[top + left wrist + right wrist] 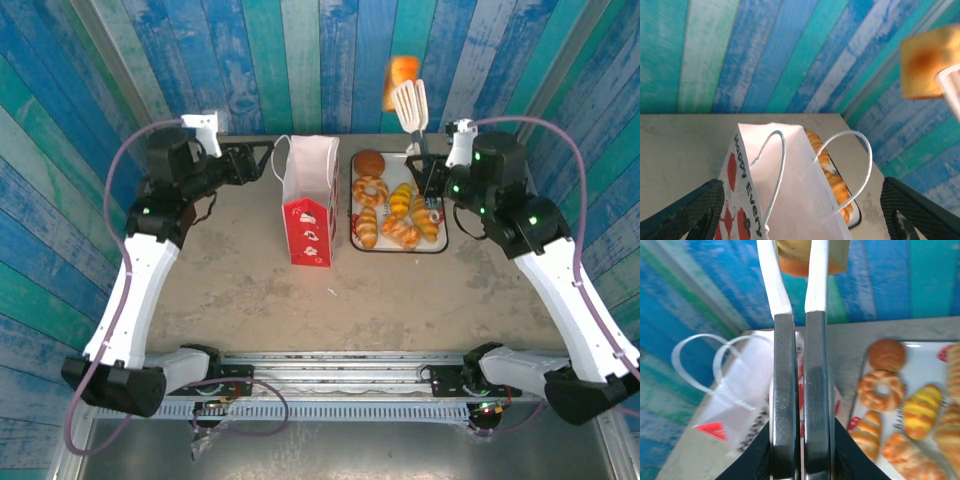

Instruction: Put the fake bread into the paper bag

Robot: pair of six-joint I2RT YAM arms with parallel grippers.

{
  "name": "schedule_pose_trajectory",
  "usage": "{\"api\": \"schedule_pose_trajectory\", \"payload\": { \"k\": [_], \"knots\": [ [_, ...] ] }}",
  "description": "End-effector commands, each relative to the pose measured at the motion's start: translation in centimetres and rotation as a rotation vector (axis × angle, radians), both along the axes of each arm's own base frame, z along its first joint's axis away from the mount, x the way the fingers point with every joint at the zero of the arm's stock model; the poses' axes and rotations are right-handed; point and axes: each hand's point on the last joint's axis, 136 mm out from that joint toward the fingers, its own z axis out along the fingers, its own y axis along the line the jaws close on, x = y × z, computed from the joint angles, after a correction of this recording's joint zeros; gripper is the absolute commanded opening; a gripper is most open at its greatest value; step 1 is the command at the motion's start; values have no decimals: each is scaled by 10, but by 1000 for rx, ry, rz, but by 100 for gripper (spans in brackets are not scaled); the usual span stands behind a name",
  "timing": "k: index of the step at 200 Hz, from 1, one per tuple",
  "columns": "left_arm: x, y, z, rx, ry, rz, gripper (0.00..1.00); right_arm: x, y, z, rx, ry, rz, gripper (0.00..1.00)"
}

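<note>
The step in hand looks like the carry: one piece is up in the air and not yet over the bag [308,200]. The right gripper [801,440] is squeezed tight on the dark handles of white tongs [410,105], and the tongs' blades pinch an orange, toast-like held piece [400,82] high up and to the right of the bag. The rest of the bread [400,215] lies on a tray [398,248] just right of the bag: a round bun, a ring doughnut and several rolls. The bag stands upright with its mouth open and its two thin loop handles arching over the opening. The left gripper [262,160] sits at the bag's upper left edge with its fingers spread wide. From its wrist camera the bag's top lies between them, but I cannot tell whether either finger touches the paper. Next, I judge, the tongs must swing left until the piece hangs over the narrow mouth. They should then dip between the handles and loosen so the piece drops in. The handles and the light paper could catch or tip, so a steadying hold from the left would help. The table [230,290] under the bag is dull grey-brown and matte. The wall [300,60] behind the bag is blue and teal painted planks.
</note>
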Motion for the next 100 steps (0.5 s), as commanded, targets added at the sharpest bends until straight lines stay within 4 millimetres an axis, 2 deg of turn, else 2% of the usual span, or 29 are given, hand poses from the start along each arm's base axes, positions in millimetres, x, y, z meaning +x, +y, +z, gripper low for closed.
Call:
{"api": "schedule_pose_trajectory", "payload": {
  "k": [1, 23, 28, 53, 65, 76, 100],
  "knots": [
    [5, -18, -15, 10, 59, -127, 80, -21, 22, 47, 115, -115, 93, 5],
    [21, -22, -33, 33, 107, -142, 72, -32, 45, 55, 166, -117, 156, 5],
    [23, -24, -37, 34, 114, -156, 69, -39, 57, 57, 172, -116, 195, 5],
    [30, -27, -47, 43, 134, -175, 56, -44, 88, 51, 170, -92, 260, 5],
    [33, -25, -50, 48, 135, -150, 51, -44, 102, 49, 168, -83, 283, 5],
    [38, -17, -53, 73, 134, -96, 40, -44, 116, 46, 160, -74, 306, 5],
    [43, -6, -55, 118, 118, -32, 26, -36, 133, 36, 133, -51, 297, 5]
  ]
}}
